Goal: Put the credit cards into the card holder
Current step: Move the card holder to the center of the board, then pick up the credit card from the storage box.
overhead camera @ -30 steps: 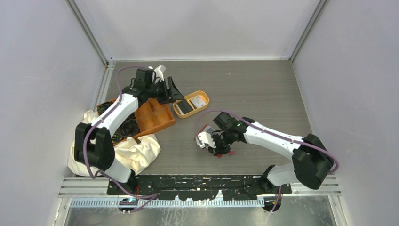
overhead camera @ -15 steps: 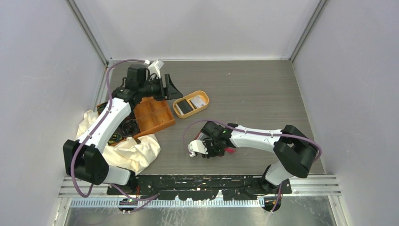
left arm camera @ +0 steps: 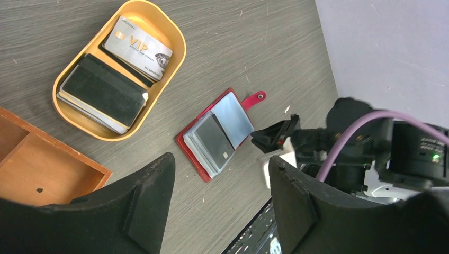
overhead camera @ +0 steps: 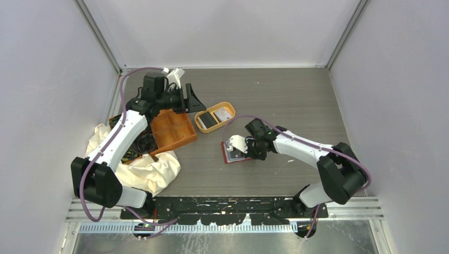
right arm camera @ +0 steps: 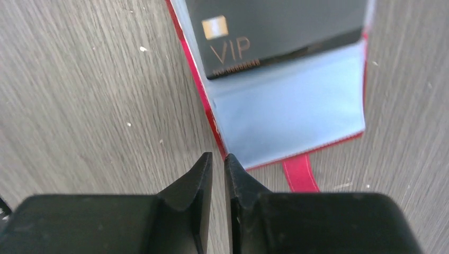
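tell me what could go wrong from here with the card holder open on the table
1. The right gripper, nearly closed, sits at the edge of the card holder. Nothing pins the holder, so a nudge may slide it or flip it shut.
2. The credit cards lie stacked in the tan dish, so the open left gripper may pinch several at once.

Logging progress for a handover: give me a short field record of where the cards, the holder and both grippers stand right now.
card holder: open on the table
loaded: dark VIP card in its sleeves
waiting: pale VIP card and black-topped stack in tan dish
left gripper: open, empty
right gripper: shut, empty, at the holder's edge
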